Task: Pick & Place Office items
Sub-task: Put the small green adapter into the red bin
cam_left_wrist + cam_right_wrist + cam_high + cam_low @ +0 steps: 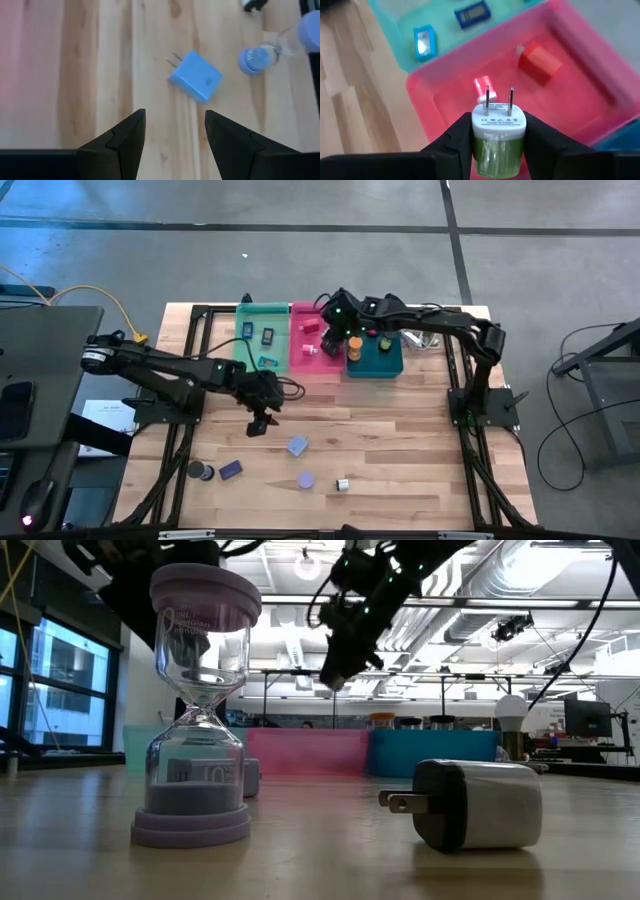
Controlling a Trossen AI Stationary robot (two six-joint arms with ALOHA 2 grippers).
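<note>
My right gripper (333,340) hangs over the pink bin (305,365), shut on a green-and-white plug charger (497,150). A red charger (540,62) and a small pink-white item (482,85) lie on the floor of that bin. Small blue items (425,42) lie in the green bin (250,330). My left gripper (262,422) hovers open above the bare wood, a little short of a blue charger (196,76) that lies flat on the table. A lavender hourglass (197,710) stands upright, and a white-and-black charger (470,802) lies on its side. My right gripper pinches the charger's two opposite side faces (476,131) between its two fingers, just behind the white prong end. The fingers slant down toward the table's left side. The charger is lifted clear above the pink bin, with its two prongs (499,95) pointing away from the gripper.
A teal bin (385,365) with several items stands to the right of the pink one. A dark purple block (231,470) and a small dark-capped hourglass (200,471) lie near the front left. Black frame rails (190,360) run along the table's sides.
</note>
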